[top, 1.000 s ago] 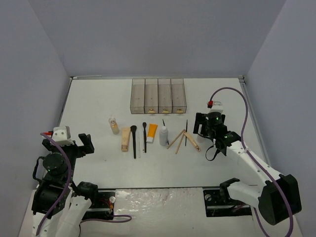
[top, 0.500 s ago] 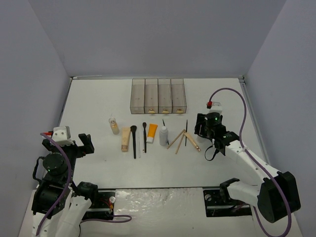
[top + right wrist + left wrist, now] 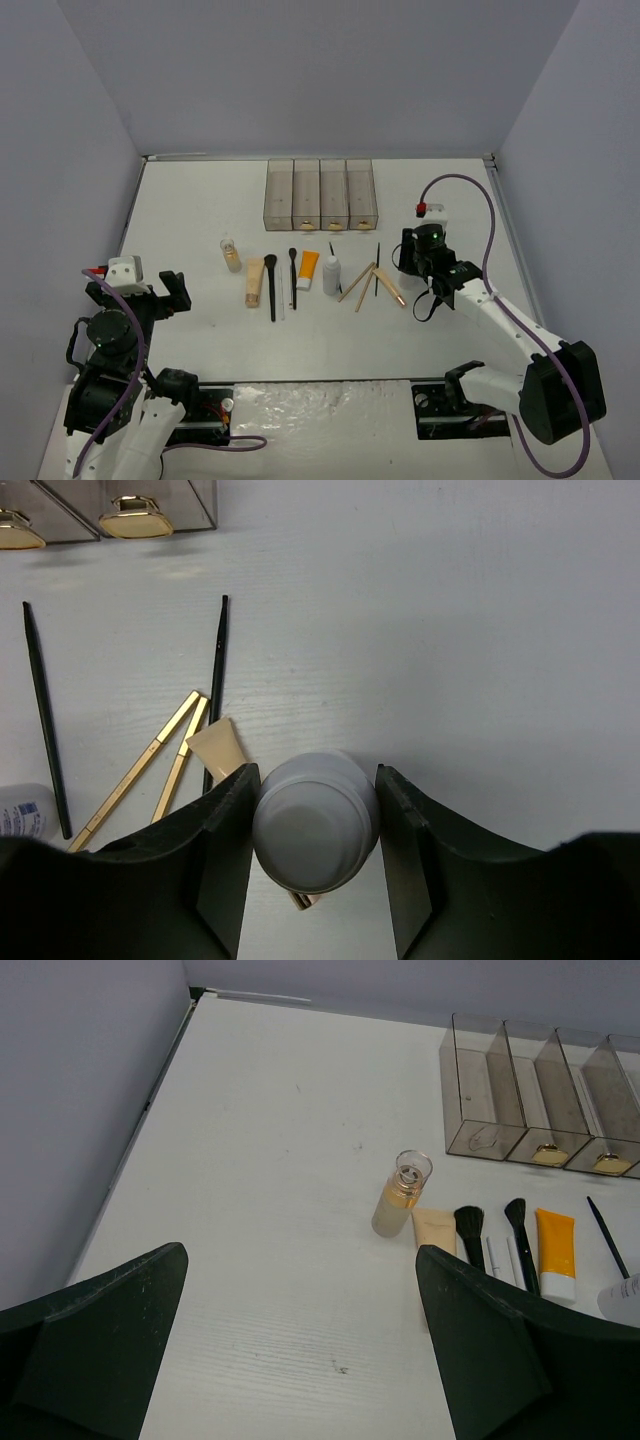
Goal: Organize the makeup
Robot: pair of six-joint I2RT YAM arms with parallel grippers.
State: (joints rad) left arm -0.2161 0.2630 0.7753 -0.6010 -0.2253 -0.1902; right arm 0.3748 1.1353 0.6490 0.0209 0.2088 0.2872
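Overhead, top view. The box point(image 3: 320, 195) stands at the far side of the table point(image 3: 200, 200). The makeup point(image 3: 300, 275) lies in a loose row just on the near side of the box. From left to right you see a small bottle point(image 3: 231, 255), a beige tube point(image 3: 254, 281), brushes point(image 3: 271, 287), an orange tube point(image 3: 308, 268), a white bottle point(image 3: 331, 275), tan sticks point(image 3: 358, 282) and a pencil point(image 3: 378, 268). None of the row has been sorted into the box yet. The right gripper point(image 3: 420, 255) hangs over the row's right end, near-right of the box. The left gripper point(image 3: 135, 293) is well apart, near-left of the box.

Left wrist view. This gripper's fingers are spread wide with nothing between them. It faces the small bottle, which stands upright near the box's leftmost compartment. The arm is probably parked here to leave the row free for the other arm.

Right wrist view. The fingers press on both sides of a white jar point(image 3: 315, 825), so this gripper is closed on it. You see the jar only from above and cannot tell whether it is lifted. A short tube point(image 3: 215, 745) lies partly beneath it, with the sticks and pencil just beside. Gripping across the round body likely keeps the jar upright for lowering into the box, whose right compartments show at the view's upper left.
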